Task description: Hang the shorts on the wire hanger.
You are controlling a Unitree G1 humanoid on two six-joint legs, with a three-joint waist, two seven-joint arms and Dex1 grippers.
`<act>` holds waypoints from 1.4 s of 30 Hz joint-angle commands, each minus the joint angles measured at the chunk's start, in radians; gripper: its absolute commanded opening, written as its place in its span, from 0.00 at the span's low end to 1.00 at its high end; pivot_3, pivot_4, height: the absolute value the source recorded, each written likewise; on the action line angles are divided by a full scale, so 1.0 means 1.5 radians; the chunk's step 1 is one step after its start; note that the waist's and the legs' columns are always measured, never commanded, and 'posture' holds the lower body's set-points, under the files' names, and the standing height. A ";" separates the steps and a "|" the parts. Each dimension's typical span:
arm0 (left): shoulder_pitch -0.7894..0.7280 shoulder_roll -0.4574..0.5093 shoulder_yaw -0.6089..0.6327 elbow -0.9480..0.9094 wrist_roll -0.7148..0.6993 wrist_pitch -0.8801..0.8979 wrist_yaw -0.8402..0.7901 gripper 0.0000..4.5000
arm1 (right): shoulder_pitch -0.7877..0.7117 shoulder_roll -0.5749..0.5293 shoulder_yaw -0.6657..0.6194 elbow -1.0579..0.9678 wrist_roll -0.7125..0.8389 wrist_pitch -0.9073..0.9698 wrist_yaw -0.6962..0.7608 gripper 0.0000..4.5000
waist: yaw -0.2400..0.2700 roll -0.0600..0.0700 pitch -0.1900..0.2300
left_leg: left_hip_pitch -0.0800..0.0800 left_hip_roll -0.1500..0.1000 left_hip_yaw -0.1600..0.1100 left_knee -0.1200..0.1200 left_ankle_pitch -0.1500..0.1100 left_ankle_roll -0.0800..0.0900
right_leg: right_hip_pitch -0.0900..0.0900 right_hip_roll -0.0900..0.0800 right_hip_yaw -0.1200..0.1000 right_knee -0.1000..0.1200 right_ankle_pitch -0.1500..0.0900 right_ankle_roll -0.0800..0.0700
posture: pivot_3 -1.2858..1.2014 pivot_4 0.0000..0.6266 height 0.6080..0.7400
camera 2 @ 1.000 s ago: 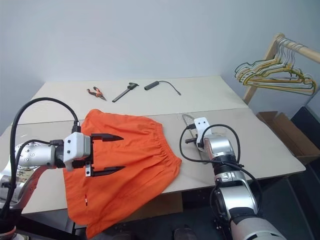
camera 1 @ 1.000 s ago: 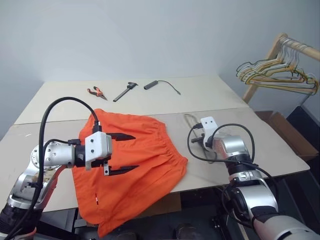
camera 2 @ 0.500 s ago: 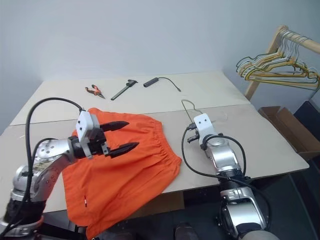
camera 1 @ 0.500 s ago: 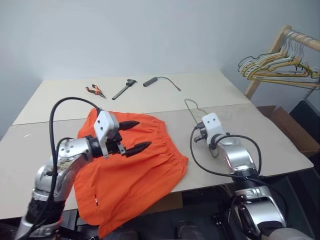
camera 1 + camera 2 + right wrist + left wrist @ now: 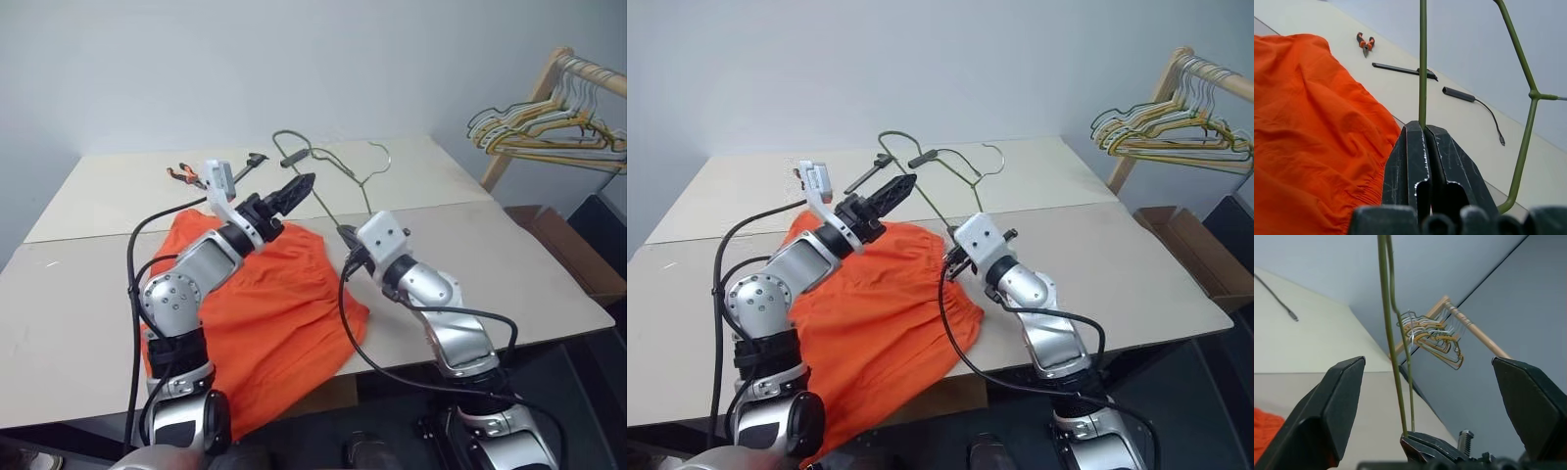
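A: What is gripped by the right gripper [image 5: 1422,132]?
B: The wire hanger [image 5: 931,186] is pinched between its closed fingers and held raised above the table [image 5: 1136,264], hook pointing right.
A: And the left gripper [image 5: 884,194]?
B: Its fingers are spread wide, nothing is held; the hanger's wire is seen just in front of them.
A: What lies beyond?
B: The shorts [image 5: 877,313] are spread below both grippers. Pliers [image 5: 1366,44], a black tool [image 5: 1400,70] and a cabled stick [image 5: 1462,95] are lying farther back; a rack of hangers [image 5: 1171,132] is standing off to the right.
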 commanded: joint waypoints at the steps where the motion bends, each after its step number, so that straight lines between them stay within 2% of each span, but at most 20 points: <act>1: -0.019 0.007 -0.020 -0.010 0.010 -0.019 0.003 1.00 | 0.002 0.004 0.012 -0.050 -0.024 -0.033 -0.012 0.00 | 0.000 0.000 0.000 | 0.000 0.000 0.000 0.000 0.000 0.000 | 0.000 0.000 0.000 0.000 0.000 0.000 | 0.50 0.00 1.00; 6: -0.017 0.001 -0.040 0.001 0.049 -0.055 0.011 1.00 | 0.018 0.003 0.031 -0.063 -0.045 -0.049 -0.007 0.00 | 0.001 0.000 0.000 | 0.000 0.000 0.000 0.000 0.000 0.000 | 0.000 0.000 0.000 -0.001 0.000 0.000 | 0.50 0.00 1.00; 11: -0.013 0.002 -0.055 0.008 0.069 -0.077 -0.006 0.66 | 0.027 0.008 0.031 -0.068 -0.043 -0.043 -0.005 0.00 | 0.001 0.000 0.000 | 0.000 0.000 0.000 0.000 0.000 0.000 | 0.000 0.000 0.000 -0.001 0.000 0.000 | 0.50 0.00 1.00; 19: -0.011 0.006 -0.076 0.019 0.102 -0.096 -0.018 0.06 | 0.022 0.016 0.033 -0.060 -0.054 -0.039 -0.013 0.00 | 0.000 0.000 0.000 | 0.000 0.000 0.000 0.000 0.000 0.000 | 0.001 0.000 0.000 -0.001 0.000 0.000 | 0.50 0.00 1.00; 20: -0.009 0.010 -0.081 0.020 0.111 -0.099 -0.021 0.02 | 0.020 0.018 0.034 -0.058 -0.055 -0.039 -0.013 0.00 | 0.000 0.000 0.000 | 0.000 0.000 0.000 0.000 0.000 0.000 | 0.000 0.000 0.000 -0.001 0.000 0.000 | 0.50 0.00 1.00; 25: -0.005 0.027 -0.102 0.023 0.147 -0.135 -0.055 0.02 | 0.009 0.024 0.032 -0.054 -0.055 -0.039 -0.014 0.00 | 0.000 0.000 0.000 | 0.000 0.000 0.000 0.000 0.000 0.000 | 0.000 0.000 0.000 -0.001 0.000 0.000 | 0.51 0.00 1.00; 28: -0.001 0.056 -0.143 0.014 0.195 -0.175 -0.110 0.00 | 0.002 0.014 0.039 -0.055 -0.068 -0.038 -0.007 0.17 | 0.000 0.000 0.000 | 0.000 0.000 0.000 0.000 0.000 0.000 | 0.001 0.000 0.000 -0.001 0.000 -0.001 | 0.51 0.00 1.00; 32: -0.008 0.086 -0.163 0.027 0.241 -0.235 -0.174 0.00 | -0.006 0.015 0.010 -0.082 -0.031 -0.020 0.013 0.47 | 0.000 0.000 0.000 | 0.000 0.000 0.001 0.000 0.000 0.000 | 0.000 0.000 0.000 -0.001 0.000 -0.001 | 0.51 0.00 1.00; 36: -0.038 0.144 -0.145 0.084 0.255 -0.286 -0.272 0.00 | -0.026 0.012 -0.075 -0.112 0.104 0.039 0.076 0.78 | 0.000 0.000 0.000 | 0.000 0.000 0.001 0.000 0.000 0.000 | 0.000 0.000 0.000 -0.001 0.000 -0.001 | 0.51 0.00 1.00; 38: -0.053 0.177 -0.131 0.105 0.242 -0.307 -0.343 0.00 | -0.040 0.005 -0.136 -0.114 0.218 0.115 0.124 0.95 | 0.000 0.000 0.000 | 0.000 0.000 0.001 0.000 0.000 0.000 | 0.001 0.000 0.000 -0.001 0.000 -0.001 | 0.51 0.00 1.00; 39: -0.060 0.194 -0.121 0.118 0.231 -0.317 -0.385 0.00 | -0.048 -0.013 -0.163 -0.114 0.277 0.159 0.161 1.00 | 0.000 0.000 0.000 | 0.000 0.000 0.001 0.000 0.000 0.000 | 0.001 0.001 0.000 -0.002 0.000 -0.001 | 0.51 0.00 1.00; 42: -0.079 0.236 -0.092 0.148 0.186 -0.316 -0.497 0.00 | -0.081 -0.076 -0.220 -0.089 0.432 0.285 0.260 1.00 | 0.000 0.000 0.000 | 0.000 0.000 0.001 0.000 0.000 0.000 | 0.001 0.001 -0.001 -0.003 0.000 -0.001 | 0.51 0.00 1.00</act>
